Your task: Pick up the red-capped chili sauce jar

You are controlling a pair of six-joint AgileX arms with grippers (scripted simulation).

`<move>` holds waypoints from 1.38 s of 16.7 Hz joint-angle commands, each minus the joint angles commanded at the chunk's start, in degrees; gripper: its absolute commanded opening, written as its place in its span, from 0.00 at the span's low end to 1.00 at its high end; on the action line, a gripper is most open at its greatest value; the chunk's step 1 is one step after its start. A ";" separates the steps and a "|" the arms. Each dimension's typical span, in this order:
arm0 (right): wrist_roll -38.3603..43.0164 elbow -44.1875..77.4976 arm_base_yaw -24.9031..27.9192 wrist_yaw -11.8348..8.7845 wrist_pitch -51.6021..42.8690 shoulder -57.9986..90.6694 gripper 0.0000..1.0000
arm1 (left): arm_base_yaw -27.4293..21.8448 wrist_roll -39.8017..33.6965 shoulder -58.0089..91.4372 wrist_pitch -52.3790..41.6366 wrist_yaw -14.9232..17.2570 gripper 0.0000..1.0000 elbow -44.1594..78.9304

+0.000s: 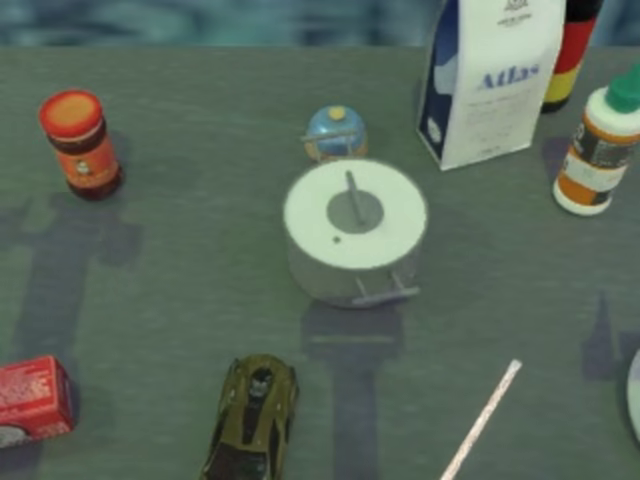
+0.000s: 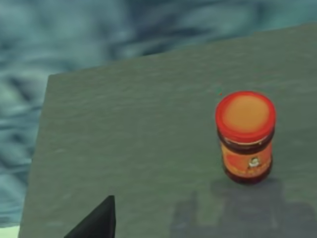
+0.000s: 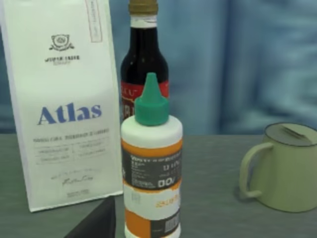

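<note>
The red-capped chili sauce jar point(image 2: 246, 136) is standing upright and untouched on the counter point(image 2: 138, 148), ahead of the left pincer point(image 2: 96, 223), probably lining up for a grasp. Only a dark tip of that pincer is showing, so I cannot tell its opening.

Simulated tabletop scene: grey table point(image 1: 180, 290), blurred blue backdrop, assorted groceries, toy car point(image 1: 252, 415).

White bag point(image 3: 62, 104): "Atlas" in blue; other print unreadable.
</note>
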 joint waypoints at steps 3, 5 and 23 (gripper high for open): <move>0.00 0.00 0.00 0.00 0.00 0.00 1.00 | -0.12 4.59 18.24 -10.64 0.59 1.00 18.09; 0.00 0.00 0.00 0.00 0.00 0.00 1.00 | -0.27 7.66 30.57 -17.83 1.08 1.00 30.34; 0.00 0.00 0.00 0.00 0.00 0.00 1.00 | -2.01 23.99 97.18 -56.76 4.77 1.00 97.56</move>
